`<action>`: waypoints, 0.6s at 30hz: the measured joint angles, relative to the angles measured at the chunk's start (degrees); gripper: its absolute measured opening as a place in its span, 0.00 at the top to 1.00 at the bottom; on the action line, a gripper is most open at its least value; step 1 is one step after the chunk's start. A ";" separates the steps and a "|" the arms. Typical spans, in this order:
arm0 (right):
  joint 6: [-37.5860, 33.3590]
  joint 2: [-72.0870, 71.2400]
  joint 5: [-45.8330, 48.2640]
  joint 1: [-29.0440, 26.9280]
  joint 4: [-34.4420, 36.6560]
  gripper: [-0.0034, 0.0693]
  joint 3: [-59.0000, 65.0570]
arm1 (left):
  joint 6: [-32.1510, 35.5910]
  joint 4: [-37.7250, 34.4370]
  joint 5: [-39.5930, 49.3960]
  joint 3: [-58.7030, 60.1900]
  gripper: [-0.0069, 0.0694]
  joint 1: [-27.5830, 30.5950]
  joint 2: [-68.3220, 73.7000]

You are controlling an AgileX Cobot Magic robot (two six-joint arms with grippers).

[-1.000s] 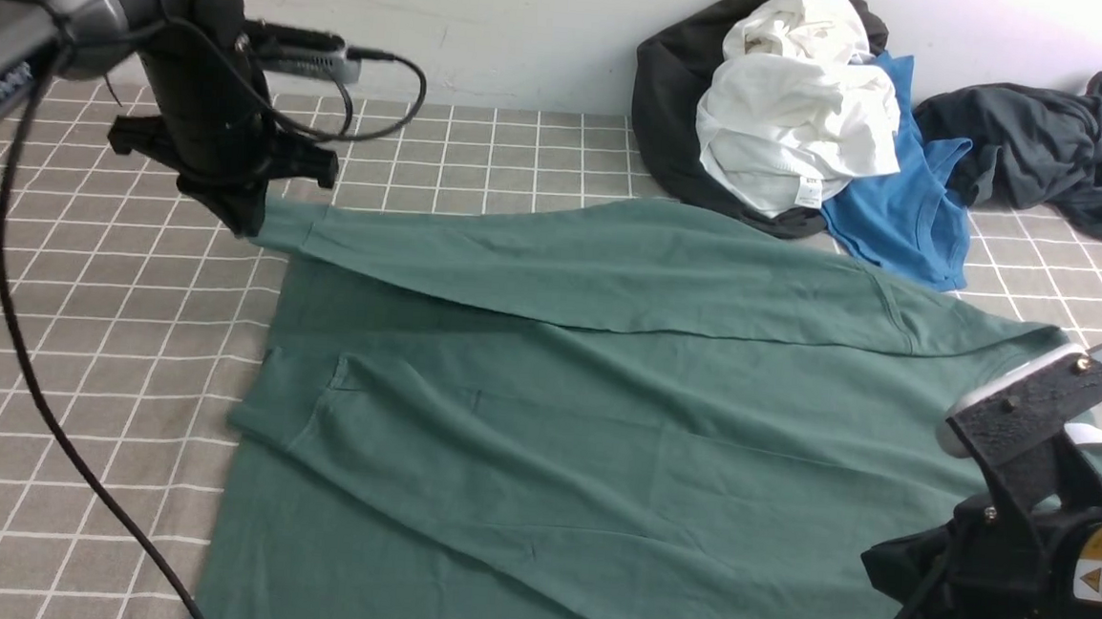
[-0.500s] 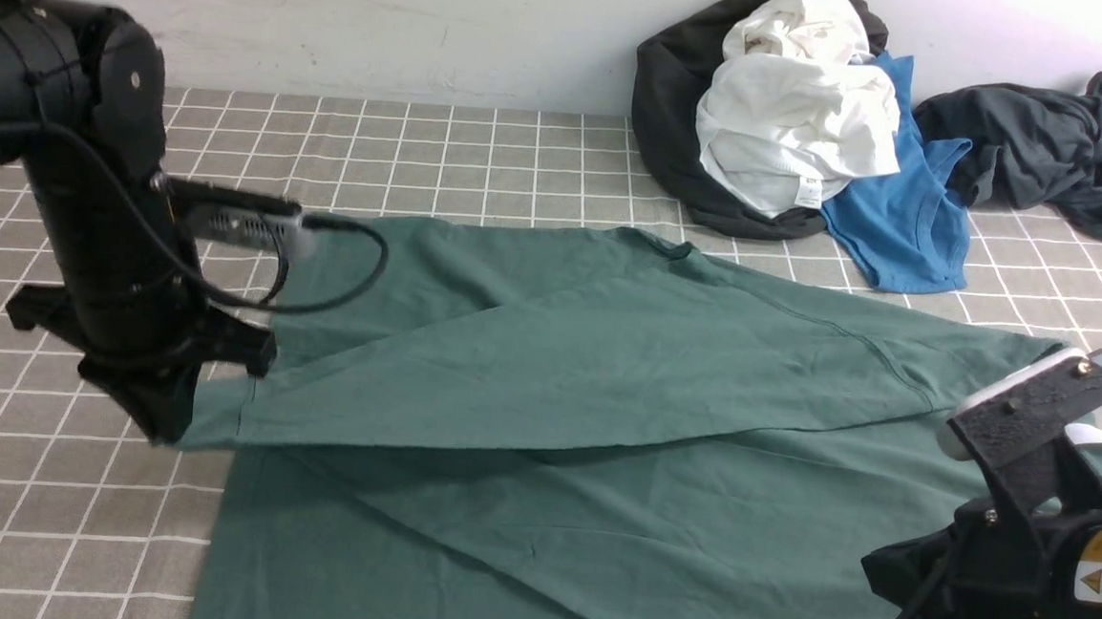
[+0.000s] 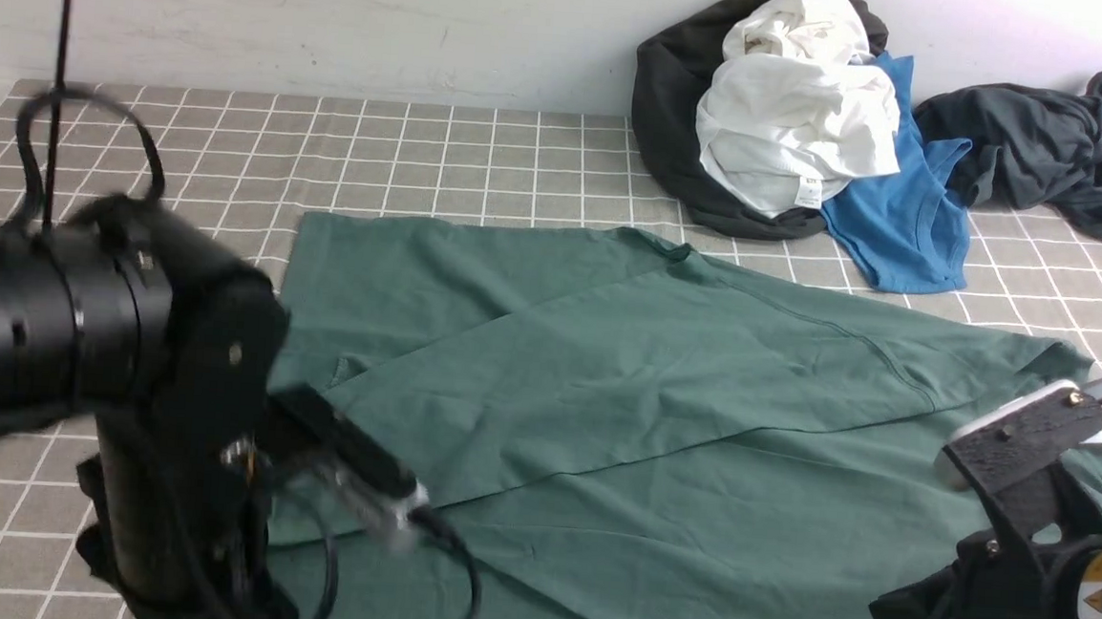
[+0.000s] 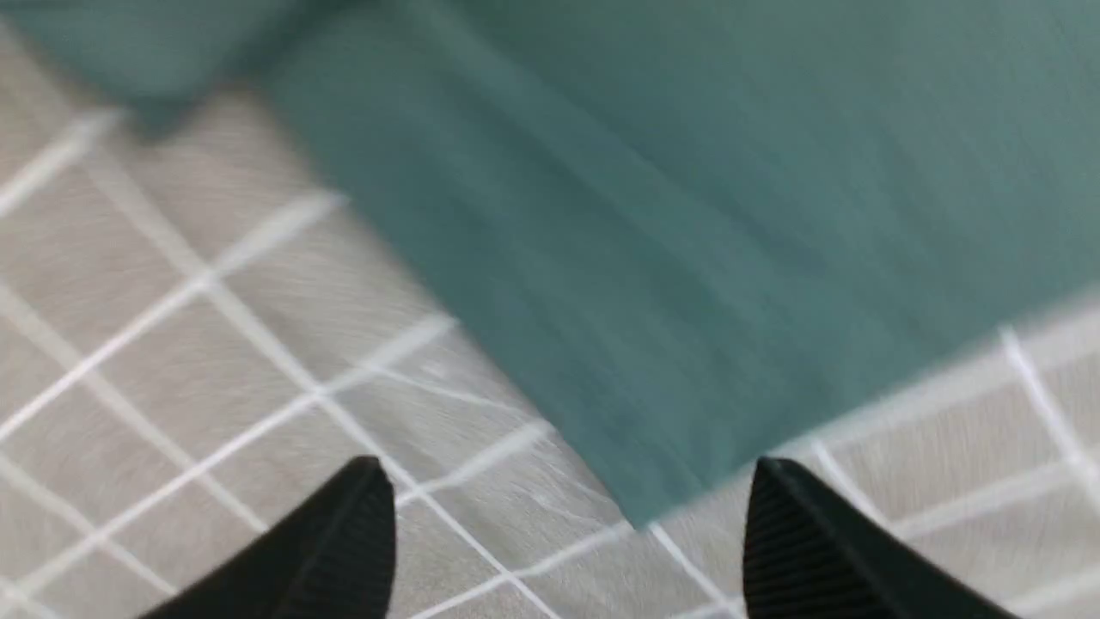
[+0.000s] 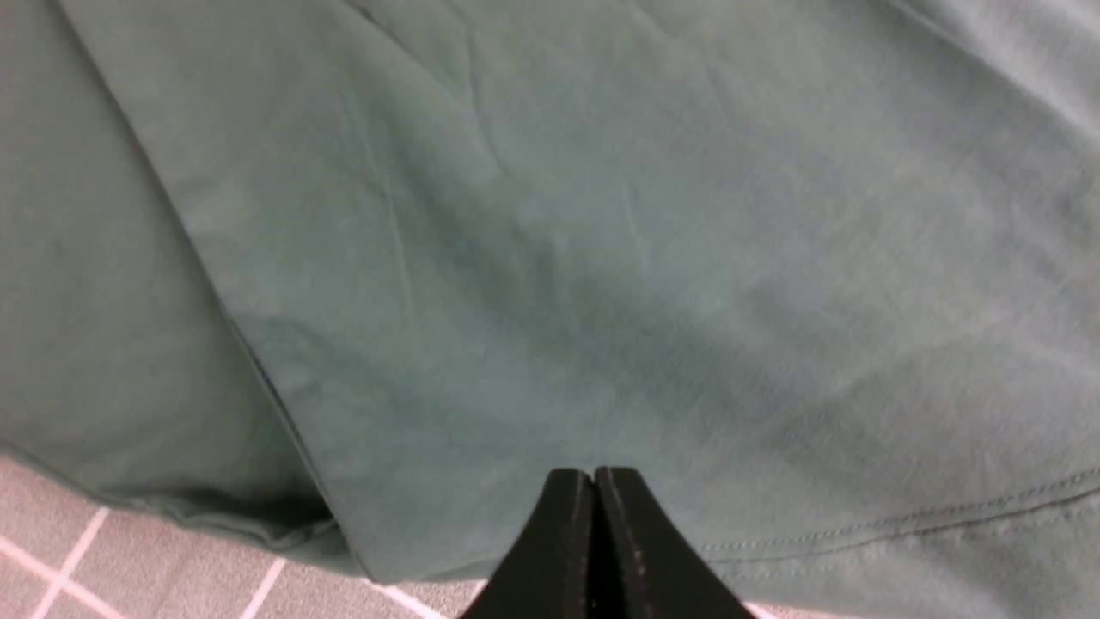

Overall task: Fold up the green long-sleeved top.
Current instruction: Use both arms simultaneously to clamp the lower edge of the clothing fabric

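The green long-sleeved top (image 3: 693, 490) lies spread flat on the checked cloth (image 3: 426, 158). One sleeve (image 3: 556, 386) lies folded slantwise across its body, running from the right shoulder down to the near left. My left arm (image 3: 172, 401) stands at the near left over the sleeve's end. In the left wrist view my left gripper (image 4: 567, 481) is open, and the green top's blurred corner (image 4: 653, 481) lies loose on the cloth between the fingertips, gripped by neither. My right gripper (image 5: 593, 477) is shut and empty, just above the green top (image 5: 601, 258) near its hem.
Against the back wall lies a heap of clothes: a black garment (image 3: 668, 116), white ones (image 3: 793, 104) and a bright blue shirt (image 3: 911, 217). A dark grey garment (image 3: 1049, 149) lies at the far right. My right arm (image 3: 1019, 472) fills the near right corner.
My left arm swept from the far left to the near left, carrying the sleeve across the top's body, then opened and let it go. The right arm stayed put.
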 joint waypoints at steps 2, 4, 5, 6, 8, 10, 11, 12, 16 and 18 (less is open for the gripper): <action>-0.28 0.00 0.27 0.00 0.76 0.97 0.00 | 5.15 2.03 -1.64 4.95 0.24 -5.85 -2.21; -0.59 0.00 0.40 0.00 1.76 0.97 0.00 | 8.84 3.91 -3.19 9.36 0.24 -9.35 -3.47; -0.65 -0.05 0.40 0.00 1.93 0.97 0.00 | 9.48 4.33 -3.63 9.75 0.24 -9.65 -3.56; -1.25 -0.05 0.40 0.00 2.72 0.97 0.00 | 11.14 5.52 -5.59 12.40 0.24 -11.11 -3.89; -2.20 -0.05 0.46 0.00 3.93 0.97 0.00 | 12.33 6.57 -9.33 15.26 0.24 -11.82 -3.89; -3.96 -0.05 0.51 0.00 5.86 0.97 0.00 | 13.00 7.25 -14.48 17.79 0.24 -11.89 -3.89; -4.14 -0.05 0.51 0.00 6.03 0.97 0.00 | 13.05 7.30 -15.39 17.95 0.24 -11.89 -3.89; -5.36 -0.05 0.57 0.00 7.10 0.97 -0.05 | 13.11 7.60 -18.59 18.69 0.25 -11.89 -3.89; -8.58 -0.05 0.62 0.00 9.22 0.97 -0.05 | 13.26 9.19 -23.83 19.52 0.36 -11.89 -3.96; -9.44 -0.05 0.62 0.00 9.59 0.97 -0.05 | 13.20 9.70 -24.84 19.52 0.46 -11.89 -3.96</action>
